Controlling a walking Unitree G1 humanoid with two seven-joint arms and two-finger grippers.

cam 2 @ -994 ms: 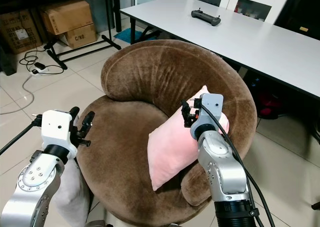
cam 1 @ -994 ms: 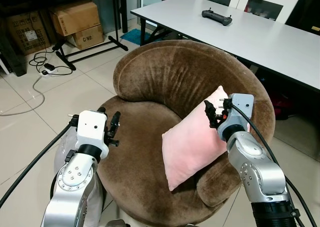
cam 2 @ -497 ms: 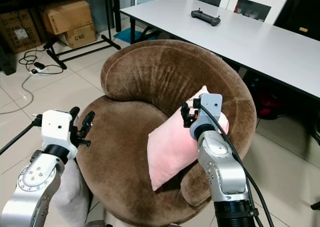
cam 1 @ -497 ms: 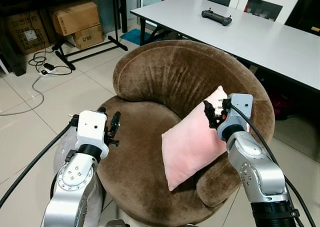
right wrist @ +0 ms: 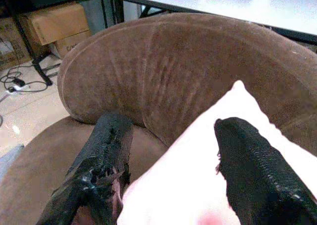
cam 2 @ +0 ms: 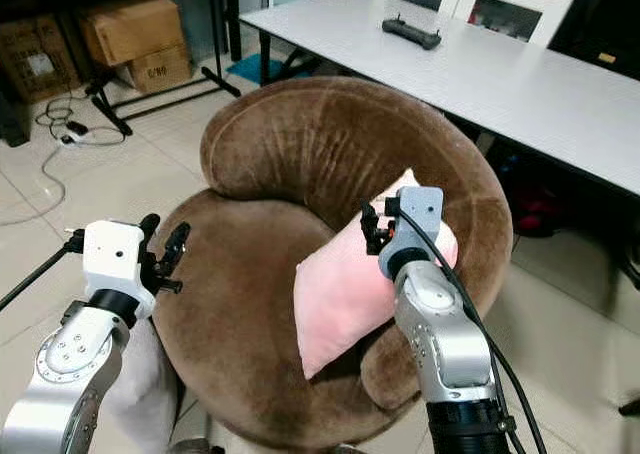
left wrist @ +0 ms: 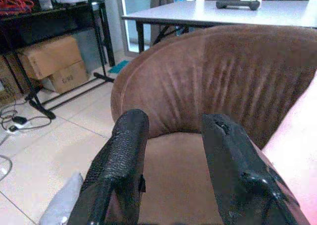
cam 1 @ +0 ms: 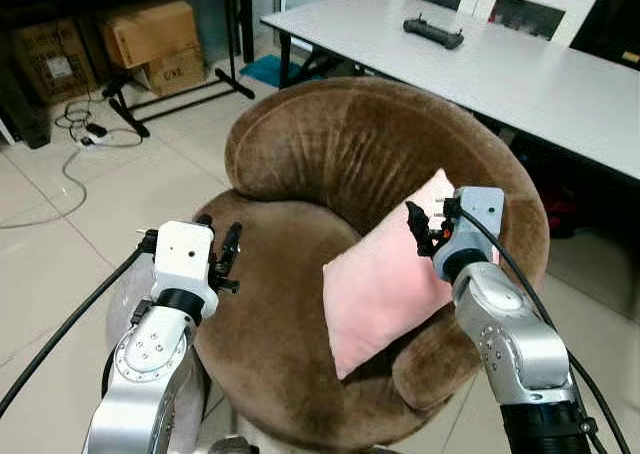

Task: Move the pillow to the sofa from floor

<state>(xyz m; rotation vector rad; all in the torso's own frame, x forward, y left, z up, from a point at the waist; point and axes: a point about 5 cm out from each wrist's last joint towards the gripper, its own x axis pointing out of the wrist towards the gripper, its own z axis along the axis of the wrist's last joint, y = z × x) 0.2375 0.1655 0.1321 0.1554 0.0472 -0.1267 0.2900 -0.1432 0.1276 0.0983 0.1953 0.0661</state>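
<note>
A pink pillow [cam 1: 385,284] lies on the seat of the round brown sofa [cam 1: 330,154], leaning on its right arm and backrest. My right gripper [cam 1: 425,224] is open at the pillow's upper corner; in the right wrist view its fingers [right wrist: 106,150] stand wide apart with the pillow [right wrist: 198,165] between them. My left gripper [cam 1: 219,228] hovers open over the sofa's left front edge, holding nothing, well left of the pillow. In the left wrist view its fingers [left wrist: 124,150] point at the backrest.
A white table [cam 1: 520,64] with a black controller [cam 1: 433,32] stands just behind the sofa. Cardboard boxes [cam 1: 150,34], a black stand's legs [cam 1: 180,99] and cables [cam 1: 85,134] occupy the tiled floor at the back left. Something soft and grey [left wrist: 62,205] lies by the sofa under my left arm.
The whole picture has shifted slightly, so the camera moved. Pillow and both grippers keep their places.
</note>
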